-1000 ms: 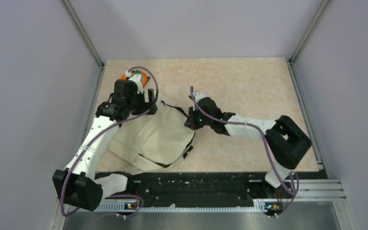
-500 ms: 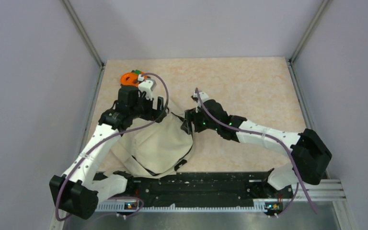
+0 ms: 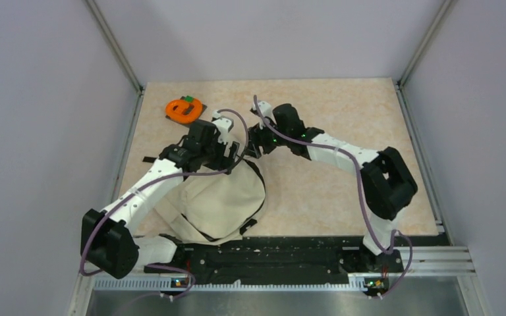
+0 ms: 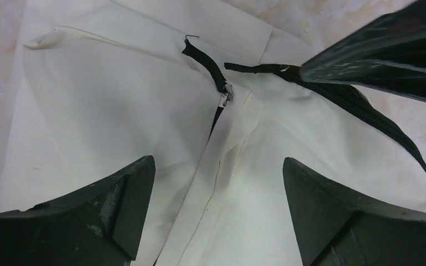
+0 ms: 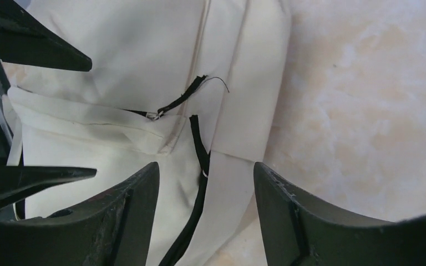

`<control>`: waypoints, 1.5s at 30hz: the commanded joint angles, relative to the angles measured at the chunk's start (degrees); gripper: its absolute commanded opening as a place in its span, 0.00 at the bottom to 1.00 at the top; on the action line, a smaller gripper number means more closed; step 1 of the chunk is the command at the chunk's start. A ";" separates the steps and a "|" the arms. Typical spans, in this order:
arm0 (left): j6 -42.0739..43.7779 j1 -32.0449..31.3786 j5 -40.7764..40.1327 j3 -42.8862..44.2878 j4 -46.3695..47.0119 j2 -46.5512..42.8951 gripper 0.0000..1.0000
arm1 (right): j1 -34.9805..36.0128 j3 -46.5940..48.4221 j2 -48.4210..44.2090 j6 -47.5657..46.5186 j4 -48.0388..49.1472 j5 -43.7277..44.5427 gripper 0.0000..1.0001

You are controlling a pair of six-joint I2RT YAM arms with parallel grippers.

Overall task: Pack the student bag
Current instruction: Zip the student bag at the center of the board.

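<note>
On the beige table (image 3: 342, 125), the bag (image 3: 217, 197) lies flat at near-left, not yet opened. Your left gripper (image 4: 216, 166) and right gripper (image 5: 205, 166) hover over it, both wide and empty. Pinch its 2 zipper pulls (image 4: 227, 95) squarely, then draw them apart slowly.

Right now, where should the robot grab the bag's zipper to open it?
Probably the little metal zipper pull on the student bag, pinched from above. The bag lies flat with the pull on top, and the left end effector hangs open right over it.
</note>
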 commanded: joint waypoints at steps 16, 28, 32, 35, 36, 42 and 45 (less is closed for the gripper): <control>1.25 -1.97 -7.31 1.55 -0.33 4.43 0.68 | -0.75 14.88 16.71 -9.07 -0.56 -19.83 0.44; 1.08 -1.93 -7.19 1.72 -0.61 5.54 0.36 | -0.75 13.57 16.72 -11.61 -1.11 -17.13 0.37; 0.99 -1.99 -7.14 1.91 -0.79 5.69 0.19 | -0.83 12.30 15.73 -11.31 0.27 -17.03 0.40; 0.99 -1.99 -7.18 1.99 -0.88 5.48 0.04 | -0.84 13.01 16.31 -11.70 -0.22 -17.78 0.41; 0.99 -1.99 -7.33 1.99 -0.88 5.39 0.00 | -0.78 13.26 16.60 -11.80 -0.31 -18.38 0.41; 0.99 -1.94 -7.66 1.90 -0.97 4.69 0.00 | -0.59 13.95 17.80 -11.99 -0.16 -19.78 0.40; 0.99 -1.97 -7.66 1.96 -0.97 4.80 0.00 | -0.04 14.87 18.17 -12.53 -1.13 -19.18 0.38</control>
